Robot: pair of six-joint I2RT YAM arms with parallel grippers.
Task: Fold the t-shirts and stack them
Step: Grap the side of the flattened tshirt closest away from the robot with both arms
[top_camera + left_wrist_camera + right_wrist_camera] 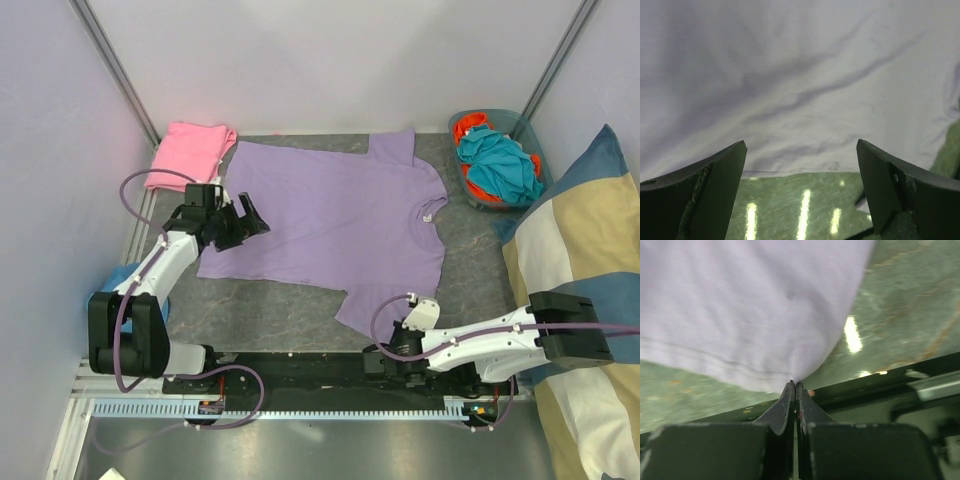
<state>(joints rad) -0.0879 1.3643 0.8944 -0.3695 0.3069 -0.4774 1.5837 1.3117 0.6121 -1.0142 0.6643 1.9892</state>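
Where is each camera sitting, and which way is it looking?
Top external: above and behind the bases, looking down at the table, lavender t-shirt and pink t-shirt; left arm and right arm show.
Left wrist: on the left arm, looking forward over the lavender t-shirt's edge, between the fingers of the open left end effector.
Right wrist: on the right arm, looking at a sleeve hem pinched in the shut right end effector.
Shared: all three see the lavender t-shirt.
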